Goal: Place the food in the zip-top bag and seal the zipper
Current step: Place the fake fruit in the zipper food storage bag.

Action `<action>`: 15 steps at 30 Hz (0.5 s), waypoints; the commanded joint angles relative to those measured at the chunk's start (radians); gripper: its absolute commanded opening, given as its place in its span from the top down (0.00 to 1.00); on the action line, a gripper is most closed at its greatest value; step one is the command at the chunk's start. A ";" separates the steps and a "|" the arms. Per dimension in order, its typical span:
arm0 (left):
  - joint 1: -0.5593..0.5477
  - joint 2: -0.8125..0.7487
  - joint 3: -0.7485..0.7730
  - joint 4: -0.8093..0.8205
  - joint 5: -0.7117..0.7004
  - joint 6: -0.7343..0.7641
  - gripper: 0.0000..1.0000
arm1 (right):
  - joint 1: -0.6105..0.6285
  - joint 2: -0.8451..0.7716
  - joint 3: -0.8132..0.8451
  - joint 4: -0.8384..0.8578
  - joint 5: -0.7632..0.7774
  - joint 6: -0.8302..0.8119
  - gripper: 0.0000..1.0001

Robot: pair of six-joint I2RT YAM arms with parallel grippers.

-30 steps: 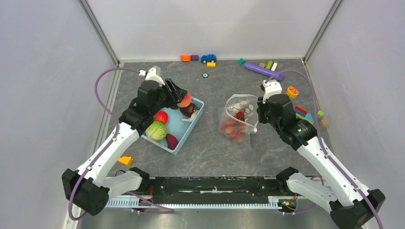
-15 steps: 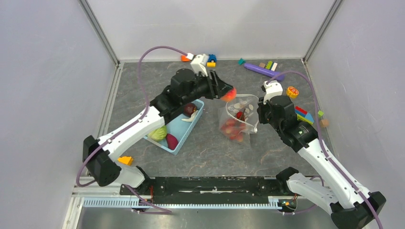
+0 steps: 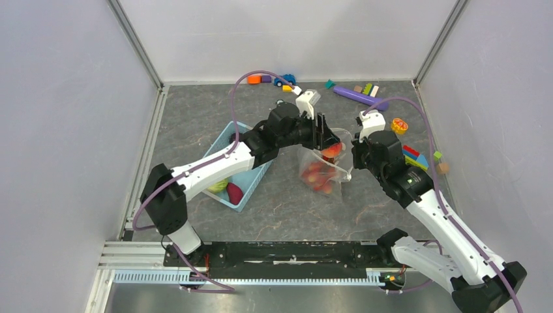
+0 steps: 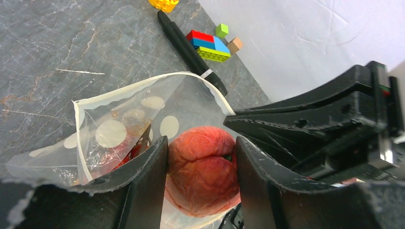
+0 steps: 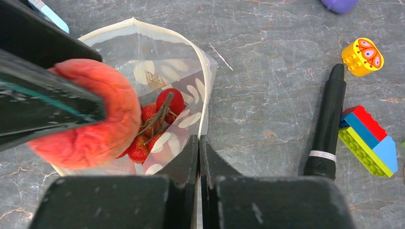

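Grey marbled stone pattern covers the table, and near its middle stands the clear plastic zip-top bag printed with white dots, mouth gaping upward. The right end effector sits at the bag's right edge with its fingers pressed together on the rim, pinching the plastic so the mouth is held wide. Several small red toy strawberries on a brown stalk already lie at the bottom of the bag. Directly above the bag's mouth, the left end effector grips a round, wrinkled red-orange toy fruit between its two black fingers.

The step in hand looks like loading: one more piece of food is being delivered into the bag. The next move calls for lowering the fruit past the cream-edged zipper without dragging the rim inward, then spreading the fingers to let it drop. The rim is floppy, so a nudge from the left fingers could fold the mouth shut or pull it from the right grip.

A second ago the left arm was well to the left of the bag, lifting this same fruit over the light blue plastic basket; half a second ago it was midway across. The right arm has not shifted from the bag.
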 commanded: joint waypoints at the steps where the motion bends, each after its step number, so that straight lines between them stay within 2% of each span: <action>1: -0.019 0.042 0.079 0.015 -0.030 0.072 0.69 | -0.003 -0.003 -0.010 0.047 -0.013 -0.014 1.00; 10: -0.068 0.118 0.137 -0.103 -0.102 0.148 0.63 | -0.004 -0.014 -0.028 0.053 -0.039 -0.073 1.00; 15: -0.083 0.104 0.132 -0.125 -0.118 0.166 0.43 | -0.003 -0.032 -0.050 0.065 -0.029 -0.041 1.00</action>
